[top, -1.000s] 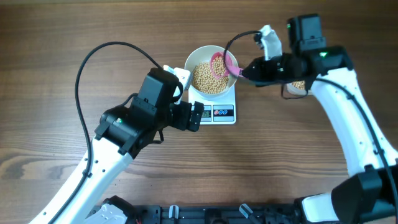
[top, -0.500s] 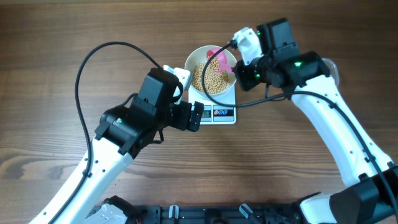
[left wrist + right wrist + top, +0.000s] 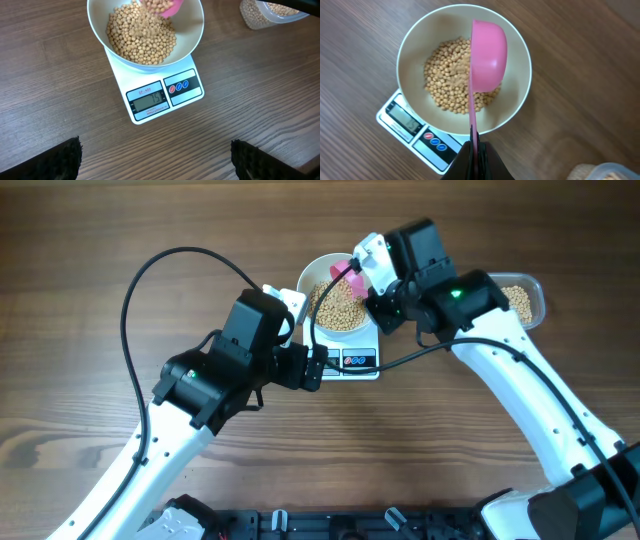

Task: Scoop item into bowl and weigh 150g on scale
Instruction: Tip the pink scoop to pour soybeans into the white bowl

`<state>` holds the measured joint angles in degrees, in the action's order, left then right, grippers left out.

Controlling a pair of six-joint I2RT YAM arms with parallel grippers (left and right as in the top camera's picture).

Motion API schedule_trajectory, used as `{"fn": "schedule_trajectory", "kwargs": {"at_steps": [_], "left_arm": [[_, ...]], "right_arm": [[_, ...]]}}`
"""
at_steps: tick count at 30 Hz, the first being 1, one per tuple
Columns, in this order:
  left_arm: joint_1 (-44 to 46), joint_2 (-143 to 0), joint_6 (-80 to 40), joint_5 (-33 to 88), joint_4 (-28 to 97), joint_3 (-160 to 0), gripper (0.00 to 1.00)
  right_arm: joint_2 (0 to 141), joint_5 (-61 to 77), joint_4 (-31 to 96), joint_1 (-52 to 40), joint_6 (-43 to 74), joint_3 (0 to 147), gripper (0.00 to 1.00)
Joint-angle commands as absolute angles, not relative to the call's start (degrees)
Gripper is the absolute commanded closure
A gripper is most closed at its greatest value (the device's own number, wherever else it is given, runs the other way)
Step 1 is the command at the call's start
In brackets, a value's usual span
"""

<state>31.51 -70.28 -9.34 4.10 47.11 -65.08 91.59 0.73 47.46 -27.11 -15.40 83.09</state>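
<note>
The white bowl (image 3: 304, 288) (image 3: 196, 39) (image 3: 415, 46) stands on the white scale (image 3: 358, 363) (image 3: 165, 97) (image 3: 415, 132) and holds a heap of tan beans (image 3: 335, 310) (image 3: 142, 37) (image 3: 445, 80). My right gripper (image 3: 375, 305) (image 3: 475, 150) is shut on the handle of a pink scoop (image 3: 350, 275) (image 3: 172, 6) (image 3: 489, 55). The scoop is turned on its side above the bowl, and beans fall from it. The scale's display is lit; its digits are too small to read surely. My left gripper (image 3: 318, 368) (image 3: 156, 160) hangs open just in front of the scale, with only bare table between its fingers.
A clear plastic tub (image 3: 520, 302) (image 3: 270, 12) (image 3: 600, 172) with more beans stands to the right of the scale, behind my right arm. A black cable loops over the table at the far left. Dark wooden table lies all around.
My right arm has swung left over the bowl and rolled the pink scoop onto its side, so beans spill out. The tub has come into view. The left arm has not moved.
</note>
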Motion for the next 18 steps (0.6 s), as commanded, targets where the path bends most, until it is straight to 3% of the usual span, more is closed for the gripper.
{"fn": "schedule_trajectory", "kwargs": {"at_steps": [1,18], "left_arm": [[31.7,-69.9,-9.9,3.1,47.0,-64.8,0.0],[31.7,-69.9,-9.9,3.1,47.0,-64.8,0.0]], "right_arm": [[90.1,-3.1,46.9,-28.1,-17.1,84.8,0.96],[89.6,-7.1,46.7,-29.3,-22.6,84.8,0.96]]}}
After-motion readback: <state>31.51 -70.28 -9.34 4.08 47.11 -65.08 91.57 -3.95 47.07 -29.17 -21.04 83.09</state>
